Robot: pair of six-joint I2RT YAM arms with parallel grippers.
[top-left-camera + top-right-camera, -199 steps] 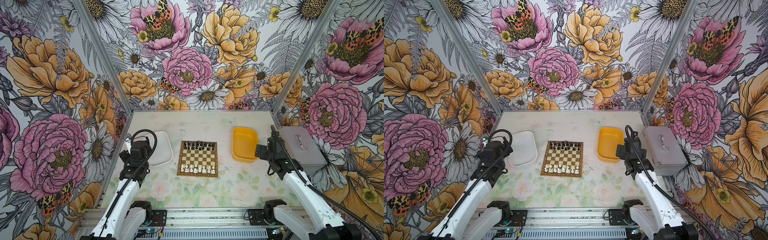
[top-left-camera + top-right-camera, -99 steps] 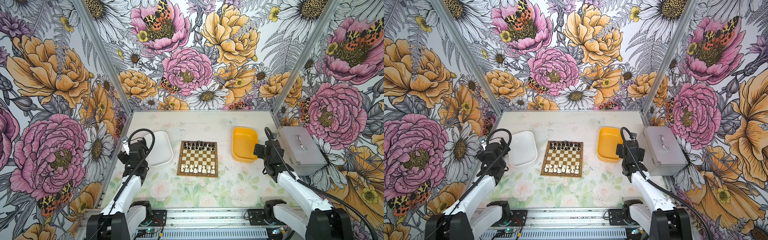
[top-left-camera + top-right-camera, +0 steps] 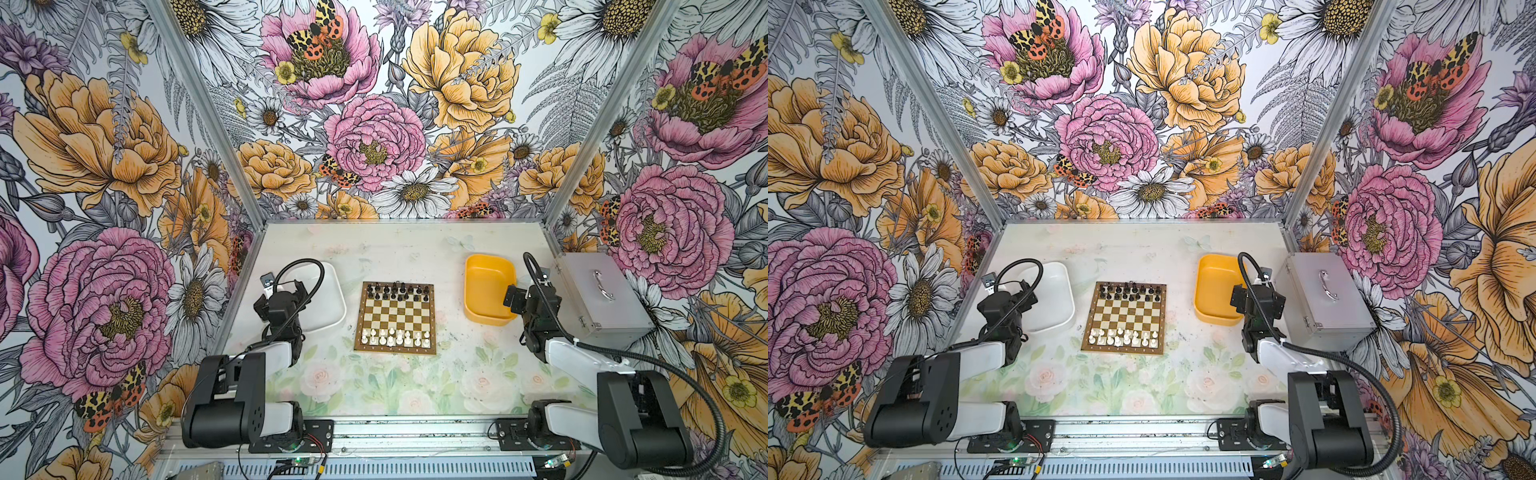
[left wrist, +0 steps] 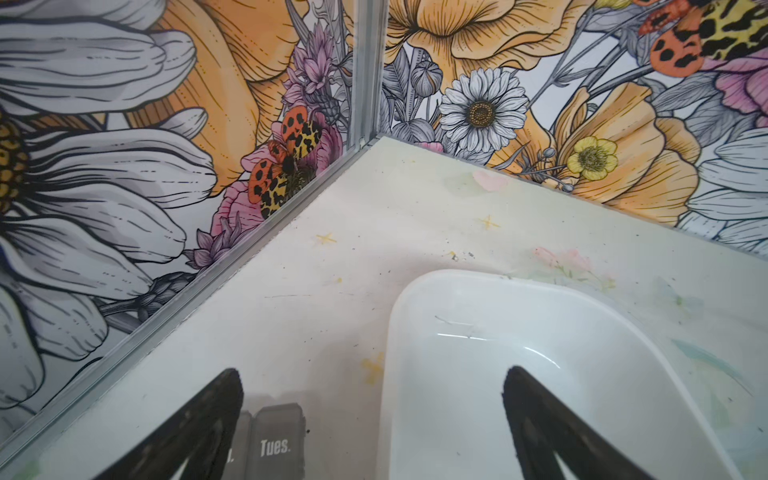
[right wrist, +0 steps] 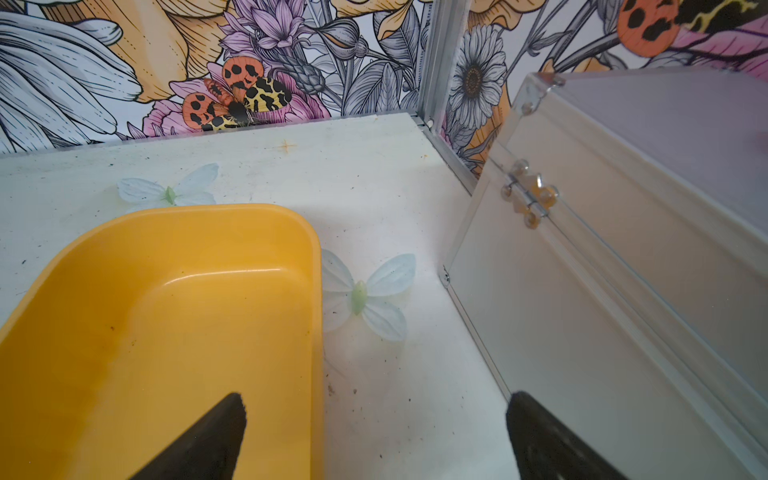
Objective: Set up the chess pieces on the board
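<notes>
Between white tray (image 3: 332, 297) and yellow tray (image 3: 486, 286), both top views showed the board (image 3: 395, 316) bearing the chess pieces (image 3: 391, 333) along its far and near rows. Left wrist: left gripper (image 4: 372, 374) gaped empty astride the white tray's rim. Right wrist: right gripper (image 5: 374, 399) gaped empty astride the yellow tray's rim.

My arms are white shells between bulky black joints: left arm (image 3: 276, 353), right arm (image 3: 577, 363). A ribbed black hose (image 3: 606, 350) runs back from my right hand (image 5: 374, 399), which ends in matte black wedge fingers (image 5: 208, 436).
</notes>
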